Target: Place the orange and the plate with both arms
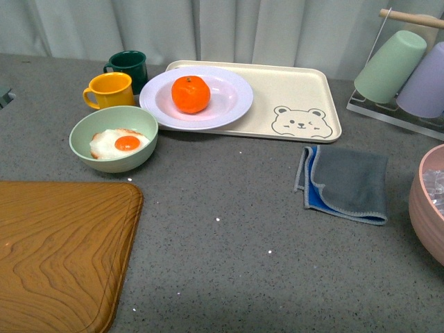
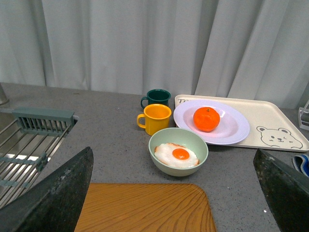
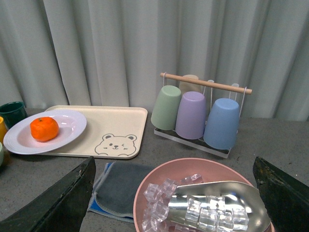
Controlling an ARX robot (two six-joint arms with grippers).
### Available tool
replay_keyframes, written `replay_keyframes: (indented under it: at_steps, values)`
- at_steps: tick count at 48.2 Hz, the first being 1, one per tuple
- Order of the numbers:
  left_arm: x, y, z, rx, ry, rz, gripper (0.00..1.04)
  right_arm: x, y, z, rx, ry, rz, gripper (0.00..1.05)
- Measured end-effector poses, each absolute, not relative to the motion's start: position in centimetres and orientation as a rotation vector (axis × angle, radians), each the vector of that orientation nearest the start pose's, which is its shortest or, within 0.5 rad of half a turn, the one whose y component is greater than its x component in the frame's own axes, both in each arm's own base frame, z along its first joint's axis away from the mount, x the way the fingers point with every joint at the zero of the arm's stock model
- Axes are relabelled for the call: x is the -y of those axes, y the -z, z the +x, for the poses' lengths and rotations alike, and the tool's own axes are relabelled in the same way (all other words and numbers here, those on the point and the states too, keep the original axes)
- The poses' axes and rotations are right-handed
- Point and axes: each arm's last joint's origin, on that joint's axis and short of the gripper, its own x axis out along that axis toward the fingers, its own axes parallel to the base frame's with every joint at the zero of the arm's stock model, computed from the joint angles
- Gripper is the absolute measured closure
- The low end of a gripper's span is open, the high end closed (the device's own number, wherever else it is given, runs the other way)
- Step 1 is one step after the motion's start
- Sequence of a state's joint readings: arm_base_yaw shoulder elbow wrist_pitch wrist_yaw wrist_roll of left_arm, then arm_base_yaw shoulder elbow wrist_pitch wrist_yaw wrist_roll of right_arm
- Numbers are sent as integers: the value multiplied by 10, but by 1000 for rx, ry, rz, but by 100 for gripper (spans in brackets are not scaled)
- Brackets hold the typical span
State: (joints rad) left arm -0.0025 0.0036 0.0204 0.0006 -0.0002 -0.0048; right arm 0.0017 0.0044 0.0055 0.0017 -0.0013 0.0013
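The orange [image 1: 191, 94] sits in the middle of the white plate [image 1: 232, 104], which rests on the left end of the beige bear tray [image 1: 298, 87]. Both show again in the left wrist view, orange [image 2: 206, 119] on plate [image 2: 234, 130], and in the right wrist view, orange [image 3: 44, 128] on plate [image 3: 72, 126]. Neither arm appears in the front view. My left gripper [image 2: 176, 193] is open above the wooden board, well short of the plate. My right gripper [image 3: 174, 200] is open over the pink bowl of ice, far from the plate.
A pale green bowl [image 1: 114, 139] with a fried egg, a yellow mug [image 1: 111, 90] and a dark green mug [image 1: 128, 66] crowd the plate's left side. A wooden board [image 1: 59, 253], a grey-blue cloth [image 1: 345, 182], a cup rack [image 1: 402, 69] and a pink ice bowl [image 1: 430, 205] surround the counter.
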Motion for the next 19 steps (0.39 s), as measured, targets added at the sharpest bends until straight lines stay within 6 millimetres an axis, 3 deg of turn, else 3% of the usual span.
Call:
replay_keyframes:
  at_steps: [19]
  values:
    - [0, -170, 97, 17, 2, -5, 7, 0, -165, 98, 3, -3, 1, 9]
